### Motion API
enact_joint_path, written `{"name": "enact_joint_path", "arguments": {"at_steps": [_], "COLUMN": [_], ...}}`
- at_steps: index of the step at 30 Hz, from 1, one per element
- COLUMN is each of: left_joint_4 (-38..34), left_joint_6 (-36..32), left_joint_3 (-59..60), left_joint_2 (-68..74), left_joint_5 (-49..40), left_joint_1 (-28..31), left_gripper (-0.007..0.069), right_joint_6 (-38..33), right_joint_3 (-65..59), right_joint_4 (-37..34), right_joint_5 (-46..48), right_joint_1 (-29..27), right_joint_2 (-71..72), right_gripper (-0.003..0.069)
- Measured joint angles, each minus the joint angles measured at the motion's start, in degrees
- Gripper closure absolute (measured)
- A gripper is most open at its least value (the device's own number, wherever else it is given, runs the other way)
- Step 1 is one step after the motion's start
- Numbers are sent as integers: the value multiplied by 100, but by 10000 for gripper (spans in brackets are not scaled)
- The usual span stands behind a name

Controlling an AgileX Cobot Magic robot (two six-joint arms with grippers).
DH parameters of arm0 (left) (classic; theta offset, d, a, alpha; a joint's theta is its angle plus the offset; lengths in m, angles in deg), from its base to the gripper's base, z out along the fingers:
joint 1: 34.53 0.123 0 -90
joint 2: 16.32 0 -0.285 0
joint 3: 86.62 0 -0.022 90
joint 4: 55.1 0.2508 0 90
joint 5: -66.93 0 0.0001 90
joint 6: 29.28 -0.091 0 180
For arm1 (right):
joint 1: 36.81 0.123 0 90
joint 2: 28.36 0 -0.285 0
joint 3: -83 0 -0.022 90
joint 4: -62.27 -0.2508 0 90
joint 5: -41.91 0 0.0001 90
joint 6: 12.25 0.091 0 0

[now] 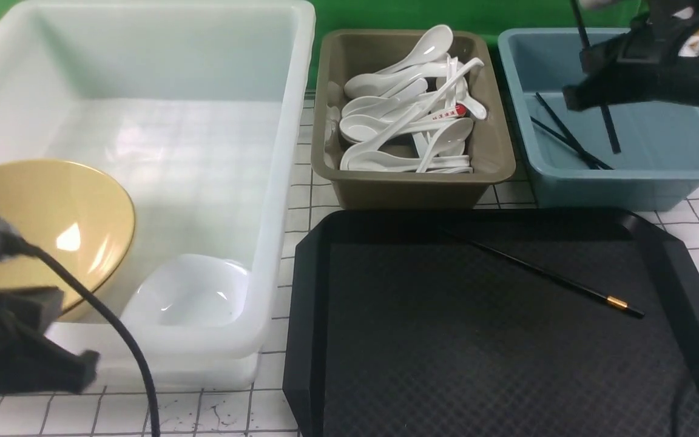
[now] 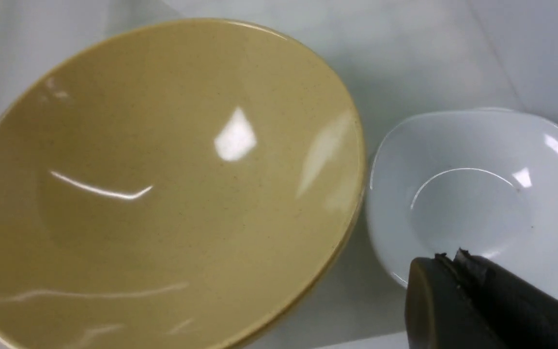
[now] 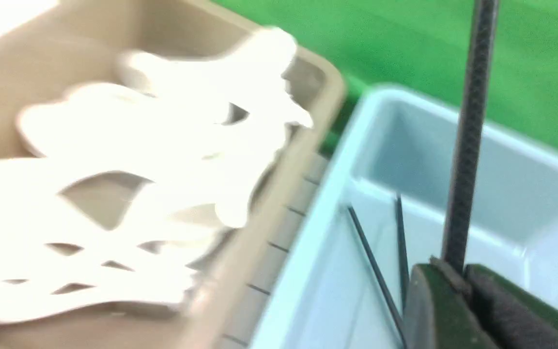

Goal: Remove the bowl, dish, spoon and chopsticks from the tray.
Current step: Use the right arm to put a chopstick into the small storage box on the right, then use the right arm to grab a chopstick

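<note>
Two tools here, so starting with the right tool (image 1: 586, 91). Its jaws are pinched tight on a long thin black chopstick (image 1: 611, 130), gripped partway along. The stick stands nearly upright, a bit tilted, with its lower end hanging down inside the blue rectangular plastic tub (image 1: 628, 188). The wrist view shows the stick squeezed right between the two pads. A couple more thin black sticks (image 1: 568, 141) lie slanted on that tub's floor.

The left tool (image 2: 453, 264) is fully closed with nothing in it. It hangs by the near side of the big translucent white plastic tub (image 1: 301, 121). Inside that tub, in the near right corner, sits the small glossy white rounded-square dish (image 1: 192, 297). The large glossy mustard-yellow round bowl (image 1: 52, 224) is just beside it on the left. Can't tell if their rims actually touch.

Between the white and blue tubs is an olive-brown plastic tub (image 1: 495, 164) holding a heap of white glossy soup spoons (image 1: 404, 121), plus one piece with red print.

In front of those, on the white gridded surface (image 1: 216, 413), sits the large black rectangular plastic tray (image 1: 446, 376) with cut corners. A second black chopstick (image 1: 543, 276) lies diagonally on it, its small gold band toward the near right.
</note>
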Motion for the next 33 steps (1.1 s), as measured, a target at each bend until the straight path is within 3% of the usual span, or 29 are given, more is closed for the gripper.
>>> {"name": "enact_joint_path", "arguments": {"at_steps": [2, 5, 6, 7, 12, 16, 21, 25, 28, 30, 33], "left_joint_4": [0, 0, -1, -7, -42, -42, -36, -22, -17, -17, 5], "left_joint_6": [30, 63, 63, 63, 57, 53, 53, 33, 33, 4, -89], "left_joint_3": [42, 42, 42, 42, 53, 93, 106, 106, 106, 106, 106], "left_joint_2": [-9, -46, -51, -50, -57, -57, -57, -57, -57, -57, -57], "left_joint_5": [153, 193, 183, 85, -243, -100, 188, 216, 216, 203, 142], "left_joint_1": [0, 0, 0, 0, 0, 0, 0, 0, 0, 0, 0], "left_gripper": [631, 631, 631, 631, 631, 631, 631, 631, 631, 631, 631], "right_joint_6": [48, 13, 13, -200, -668, -929, -1062, -1096, -1010, -892, -866], "right_joint_3": [375, 1136, 1181, 1536, 1476, 732, -145, -257, -223, -188, -199], "right_joint_4": [0, 12, 12, 25, 19, 19, 21, 21, 171, 164, 102], "right_joint_5": [313, 1544, 1636, 2502, 4481, 4744, 4384, 4230, 4227, 4395, 4904], "right_joint_1": [-103, -196, -196, -203, -105, -30, -9, 37, 138, 333, 560], "right_joint_2": [-481, -1033, -1044, -1066, -744, -714, -911, -1103, -1156, -1155, -1075], "right_gripper": [477, 336, 336, 275, 231, 229, 229, 274, 376, 499, 575]}}
